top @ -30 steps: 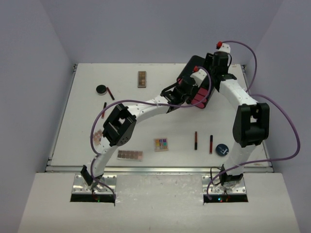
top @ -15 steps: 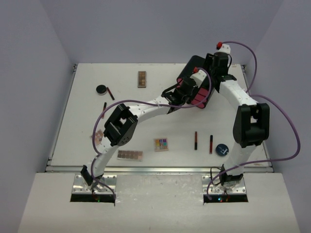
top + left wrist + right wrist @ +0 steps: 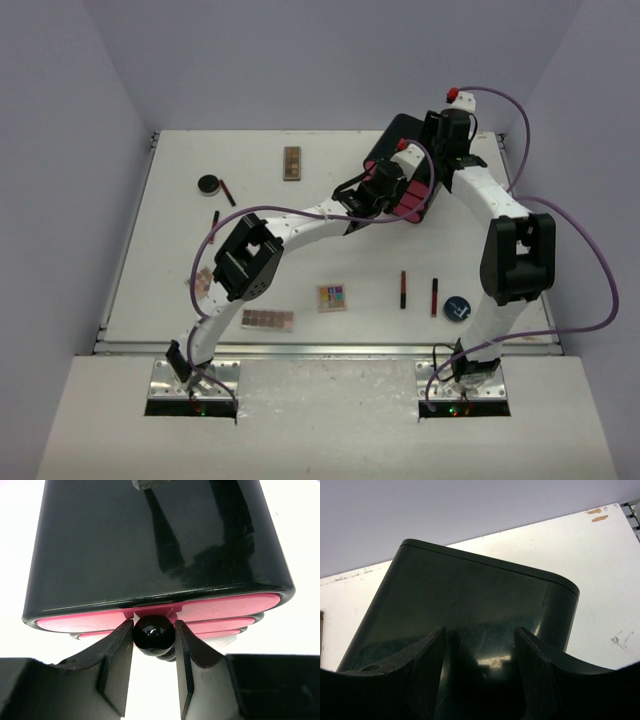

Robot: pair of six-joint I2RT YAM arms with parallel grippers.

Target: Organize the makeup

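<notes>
From above, my own wrists are covering both sets of jaws, and the front of the black box (image 3: 155, 545) is largely hidden under my left forearm. In my left wrist view the lower pink drawers (image 3: 235, 605) are showing only as thin edges. My right wrist view is giving me the box's glossy black shell, cut off at the bottom. One pale palette (image 3: 203, 283) is lying half under my left elbow.

My left arm is reaching across the worktop (image 3: 330, 240) to the far right, and my left jaws are clenching the round black knob (image 3: 154, 634) of the top drawer, with both fingers (image 3: 117, 665) touching it. My right arm is folding back over the box from the far side. My right jaws are spread, with nothing between them, right against the shell.

The makeup is lying loose on the worktop:
- a brown palette (image 3: 291, 162) at the far side
- a round black compact (image 3: 209, 184) at the left, with a pencil (image 3: 229, 192) beside it
- another brown palette (image 3: 267, 320) and a multicoloured palette (image 3: 332, 298) near the front
- two red pencils (image 3: 403, 289) near the front
- a dark round compact (image 3: 458, 309) near the front

Since a second ago my left wrist has been staying practically in place, and about as much of the box's top is showing. The makeup is staying put.
</notes>
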